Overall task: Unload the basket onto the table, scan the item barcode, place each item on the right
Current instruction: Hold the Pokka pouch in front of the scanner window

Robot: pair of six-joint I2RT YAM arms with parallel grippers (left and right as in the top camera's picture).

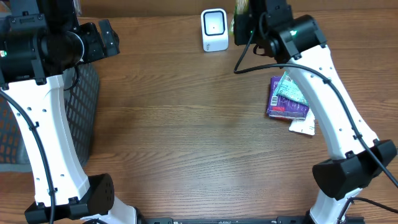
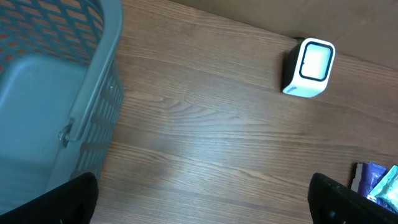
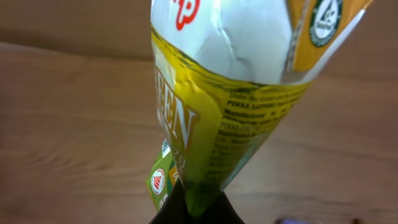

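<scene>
The right gripper [image 3: 191,210] is clamped on a yellow-green packet [image 3: 217,112] near the scanner [image 1: 214,29]. The left gripper [image 2: 202,202] hangs with jaws wide apart beside the basket [image 2: 93,99].

Both arms stretched toward the far side of the table.
Left arm [image 1: 53,137] far left; left gripper [image 2: 204,180] jaws spread wide, nothing between them. Right arm [image 1: 336,106] leans in toward far centre; right gripper [image 3: 193,210] pinched tight on a packet [image 3: 217,93] edge.

White arms [image 1: 53,143], black joints [image 1: 345,174]
</scene>
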